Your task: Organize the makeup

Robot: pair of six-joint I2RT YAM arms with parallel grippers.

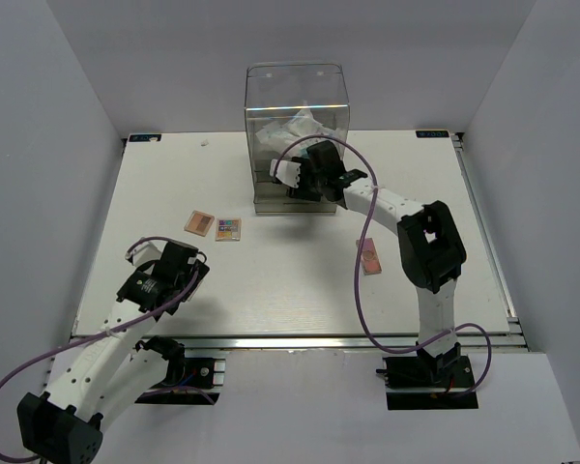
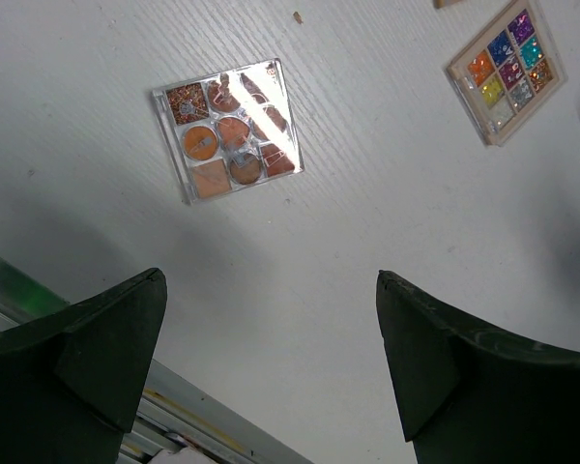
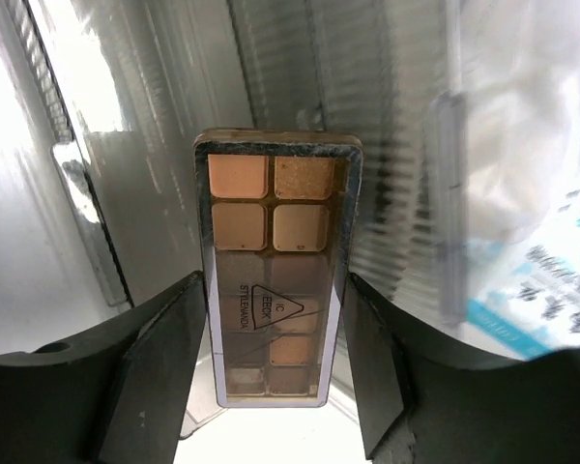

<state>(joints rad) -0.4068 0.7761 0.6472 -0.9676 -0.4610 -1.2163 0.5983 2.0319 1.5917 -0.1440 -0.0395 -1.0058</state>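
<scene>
Holding a tan palette [image 3: 271,222] inside the clear drawer box [image 1: 298,87], right pincer [image 3: 275,319] clamped on it, left pincer [image 2: 269,300] wide over the worktop [image 2: 367,222]

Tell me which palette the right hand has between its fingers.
The long beige palette, gripped by the right hand at the clear box. The brown palette, multicolour palette and pink palette lie flat on the table.
</scene>
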